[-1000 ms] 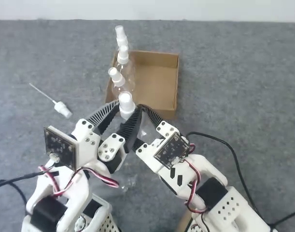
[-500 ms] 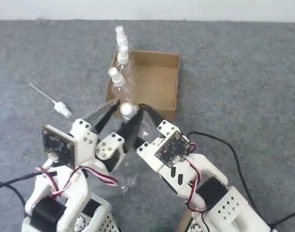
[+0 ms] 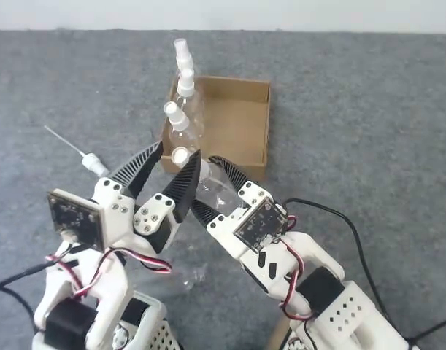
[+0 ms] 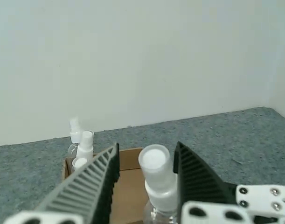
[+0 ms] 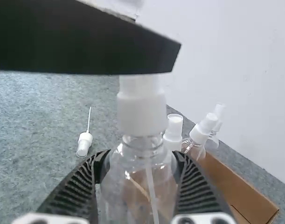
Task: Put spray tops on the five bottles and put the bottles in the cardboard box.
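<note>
Since a second ago my left gripper [image 3: 177, 152] has let go of the spray top and backed off toward its own side. Its jaws now stand released, spread to either side of that top without touching it.

Farthest left, a loose white spray top with its thin dip tube [image 3: 95, 164] lies flat on the grey surface [image 3: 368, 109], well apart from everything else. Next comes the clear plastic bottle [image 3: 212, 191], raised above the surface between the two arms and just in front of the box. Its white spray top [image 3: 180, 154] is seated on the neck. The right gripper [image 3: 208, 186] has its jaws clenched around the bottle's body, below the shoulder.

The bottle's long axis looks near upright, leaning a little toward the left arm, with the top uppermost.

I judge it light, thin-walled and slick, likely to dent under a hard squeeze. The body is the place to hold it, not the top, which could twist.

To the right sits the brown cardboard box [image 3: 266, 124]. Three capped clear bottles [image 3: 185, 98] stand along its left wall. Whether the farthest stands inside, I cannot tell.
</note>
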Robot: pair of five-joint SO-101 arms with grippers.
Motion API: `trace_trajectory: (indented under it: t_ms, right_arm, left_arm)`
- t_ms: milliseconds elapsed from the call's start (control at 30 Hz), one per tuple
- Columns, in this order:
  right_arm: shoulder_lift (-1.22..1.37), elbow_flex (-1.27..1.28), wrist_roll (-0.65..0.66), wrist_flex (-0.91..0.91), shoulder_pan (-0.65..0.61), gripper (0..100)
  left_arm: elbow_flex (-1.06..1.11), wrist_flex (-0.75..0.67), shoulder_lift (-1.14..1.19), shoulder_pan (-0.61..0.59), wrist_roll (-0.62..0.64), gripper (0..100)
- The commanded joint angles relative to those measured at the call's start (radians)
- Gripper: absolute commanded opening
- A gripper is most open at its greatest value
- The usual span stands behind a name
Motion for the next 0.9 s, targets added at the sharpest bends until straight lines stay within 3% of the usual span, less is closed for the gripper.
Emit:
trace_trajectory:
  t_ms: [0,367,667,867]
  right_arm:
    - [-0.018,-0.017,0.009,-0.022,0.012,3.3]
    - [-0.016,-0.017,0.009,-0.027,0.016,3.3]
    - [-0.016,-0.017,0.009,-0.03,0.016,3.3]
    - [-0.016,-0.017,0.009,-0.03,0.018,3.3]
  left_arm:
    - [-0.051,0.002,-0.008,-0.003,-0.003,17]
    - [-0.104,0.026,-0.009,0.038,-0.005,17]
    - [-0.163,0.038,-0.009,-0.109,0.002,17]
    - [-0.151,0.005,-0.008,-0.279,0.13,17]
